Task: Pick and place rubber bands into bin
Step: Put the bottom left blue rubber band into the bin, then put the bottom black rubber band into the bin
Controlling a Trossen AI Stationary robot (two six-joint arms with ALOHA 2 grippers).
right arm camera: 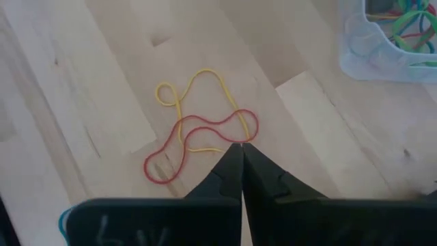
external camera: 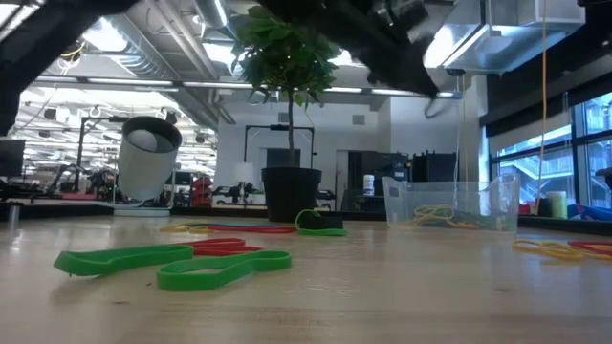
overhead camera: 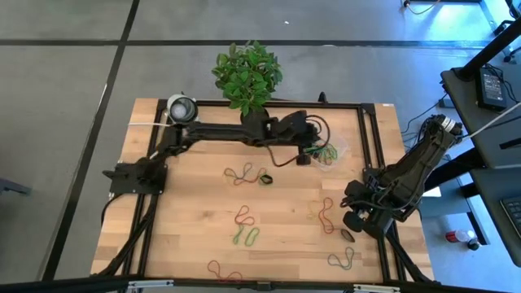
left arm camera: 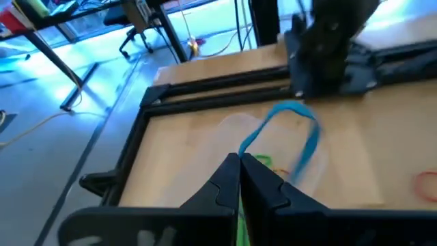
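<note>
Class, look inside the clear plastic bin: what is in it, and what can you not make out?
The bin holds a loose heap of rubber bands, yellow, green and red. Their number cannot be told, since they overlap and the left gripper covers part of the bin from above.

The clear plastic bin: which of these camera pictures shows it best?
The low view: the bin stands side-on, walls plain, coloured rubber bands inside. The right wrist view catches only a corner of it with bands in it. From above it is faint beside the left gripper. The left wrist view shows a blurred outline under a dangling band.

Rubber bands (overhead camera: 245,225) lie scattered left of the bin (overhead camera: 332,152).
</note>
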